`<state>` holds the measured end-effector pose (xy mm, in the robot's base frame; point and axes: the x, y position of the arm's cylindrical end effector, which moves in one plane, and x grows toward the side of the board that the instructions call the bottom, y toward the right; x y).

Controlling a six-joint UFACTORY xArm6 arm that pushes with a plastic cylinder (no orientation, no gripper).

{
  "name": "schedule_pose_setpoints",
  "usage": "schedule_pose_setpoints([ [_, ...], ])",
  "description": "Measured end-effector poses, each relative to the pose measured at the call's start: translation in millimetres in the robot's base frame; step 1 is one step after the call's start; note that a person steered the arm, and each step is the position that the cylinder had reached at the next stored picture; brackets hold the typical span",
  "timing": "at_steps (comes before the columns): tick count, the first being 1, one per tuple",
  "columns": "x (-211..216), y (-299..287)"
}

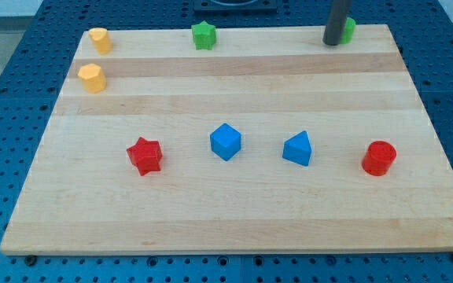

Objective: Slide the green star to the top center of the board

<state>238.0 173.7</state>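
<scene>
The green star [204, 35] sits near the board's top edge, a little left of centre. My tip [333, 42] stands at the top right of the board, far to the right of the star. It is right beside a second green block [348, 30], which the rod partly hides so its shape is unclear.
The wooden board [234, 196] lies on a blue pegboard table. Two yellow blocks [99, 39] [92, 78] sit at the top left. A red star [145, 155], a blue cube [226, 141], a blue wedge-like block [297, 148] and a red cylinder [379, 158] form a row across the lower middle.
</scene>
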Motion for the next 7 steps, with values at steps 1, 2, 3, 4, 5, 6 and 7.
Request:
schedule_pose_setpoints([
  [1,31.6,-56.7],
  [2,52.5,-161.7],
  [3,60.7,-262.4],
  [4,42.1,-313.5],
  [5,5.9,-344.5],
  [6,-25.2,-347.6],
  [7,-26.4,-328.8],
])
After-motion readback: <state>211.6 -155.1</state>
